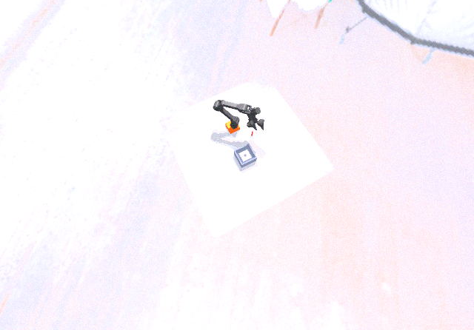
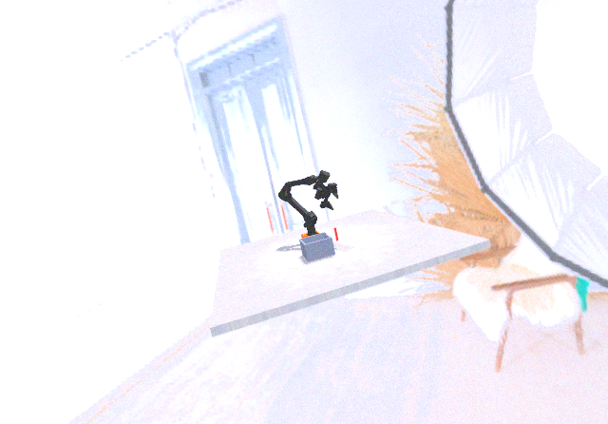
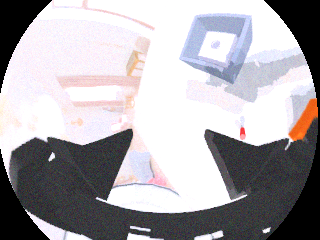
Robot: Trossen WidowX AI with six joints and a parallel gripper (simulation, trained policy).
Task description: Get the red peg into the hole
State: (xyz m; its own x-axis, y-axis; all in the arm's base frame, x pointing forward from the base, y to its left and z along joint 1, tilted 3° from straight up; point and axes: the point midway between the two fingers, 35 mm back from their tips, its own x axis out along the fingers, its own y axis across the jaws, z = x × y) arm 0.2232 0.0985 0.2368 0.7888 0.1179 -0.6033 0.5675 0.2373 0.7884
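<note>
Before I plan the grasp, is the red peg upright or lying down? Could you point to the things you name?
Upright: in the exterior view the red peg (image 1: 252,133) (image 2: 336,234) (image 3: 242,133) stands tall and narrow beyond the box (image 1: 250,163) (image 2: 317,249) (image 3: 190,42).

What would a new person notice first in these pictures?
Probably the black arm, bent above the pale table, its open tool holding nothing. Next, the small red peg standing on the table, outside the blue-grey open box.

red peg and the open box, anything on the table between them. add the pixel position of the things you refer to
Nothing stands between the red peg (image 1: 252,133) (image 2: 336,234) (image 3: 242,133) and the box (image 1: 239,161) (image 2: 317,248) (image 3: 188,46); the top view shows only shadow there.
</note>
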